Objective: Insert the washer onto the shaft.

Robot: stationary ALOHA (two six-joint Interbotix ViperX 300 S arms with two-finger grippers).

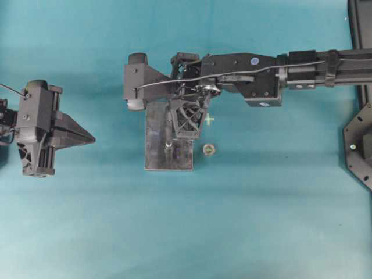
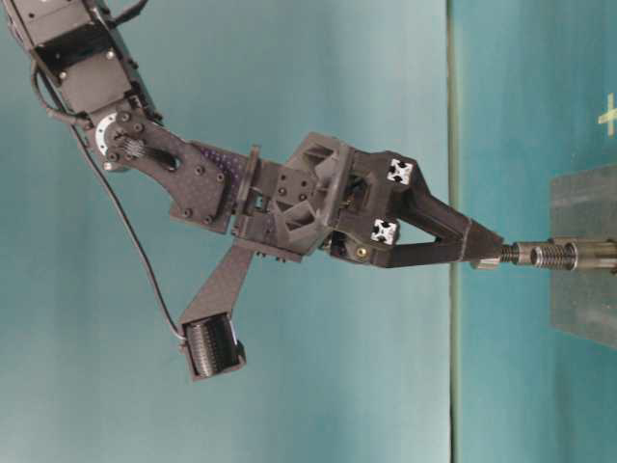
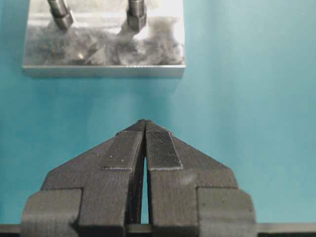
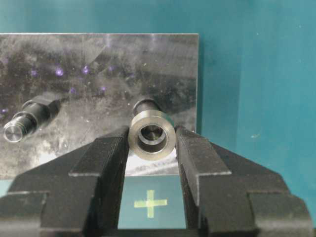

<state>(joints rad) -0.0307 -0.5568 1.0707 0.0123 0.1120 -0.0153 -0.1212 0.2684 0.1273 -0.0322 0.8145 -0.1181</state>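
**My right claw grips the washer at the shaft's tip**

My right claw [image 4: 152,148] is clenched on the washer [image 4: 151,134], one finger pressing each side of its rim. Through my wrist camera the ring faces me, and the end of the shaft [image 4: 144,105] shows in line behind its bore. From the table-level view my fingertips [image 2: 485,247] meet the threaded shaft [image 2: 554,255] end to end; whether the washer already sits over the tip or just touches it, I cannot tell from here. The shaft rises from the metal base plate [image 4: 98,64], which also carries a second post [image 4: 24,121] off to one side. A small yellow cross mark [image 4: 150,203] lies on the teal table [image 4: 256,89] beneath my fingers.

In the overhead view my right claw [image 1: 187,131] hangs over the plate [image 1: 156,157], and a small nut [image 1: 208,150] rests on the table just beside the plate's edge.

My left claw [image 3: 144,133] is pinched closed on nothing, its pads [image 3: 160,150] together, parked well apart from the plate.
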